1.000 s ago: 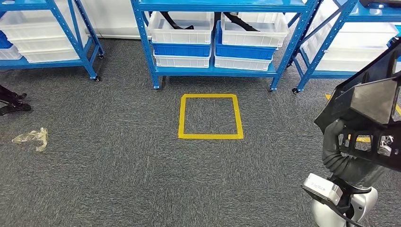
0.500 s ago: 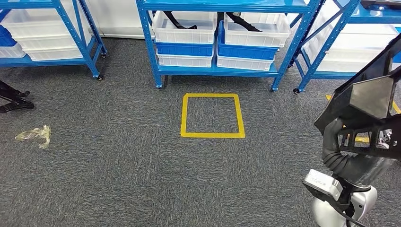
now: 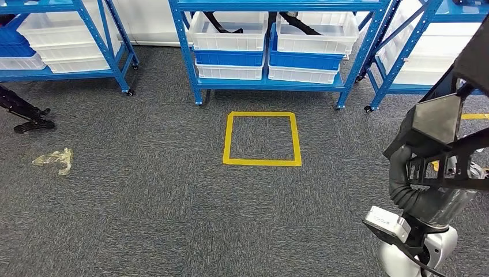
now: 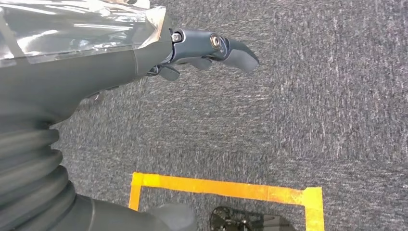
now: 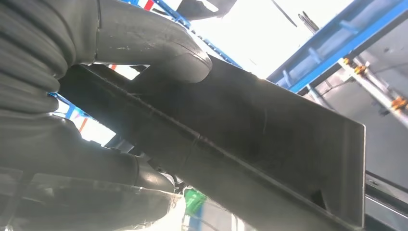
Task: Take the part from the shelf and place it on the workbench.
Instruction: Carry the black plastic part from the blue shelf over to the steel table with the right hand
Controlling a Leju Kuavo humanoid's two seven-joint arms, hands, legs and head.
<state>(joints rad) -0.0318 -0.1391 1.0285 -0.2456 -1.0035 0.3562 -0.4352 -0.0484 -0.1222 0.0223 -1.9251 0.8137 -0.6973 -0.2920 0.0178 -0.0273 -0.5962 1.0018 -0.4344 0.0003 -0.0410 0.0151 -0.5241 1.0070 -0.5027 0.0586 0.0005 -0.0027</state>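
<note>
In the head view my right hand (image 3: 425,195) grips the part (image 3: 443,122), a large black angular piece of plastic with a flat grey face and an open lattice frame; it is held up at the right edge of the picture, over the carpet. The right wrist view shows the thumb (image 5: 159,48) pressed on the part (image 5: 269,144), which is a long dark panel. My left hand (image 4: 202,48) hangs over the grey carpet, its fingers apart and holding nothing. The blue shelf (image 3: 271,84) stands ahead with white bins (image 3: 230,32) holding dark parts.
A yellow tape square (image 3: 262,138) marks the carpet in front of the middle shelf, and a tape corner (image 4: 221,188) lies below my left hand. More blue shelves stand at the left (image 3: 106,40) and right (image 3: 403,57). A crumpled plastic scrap (image 3: 55,159) and a black stand foot (image 3: 29,114) lie at the left.
The whole view has shifted, so the camera has moved: shelves and floor marks sit a little further right. The held part is still at about the same height in my right hand.
</note>
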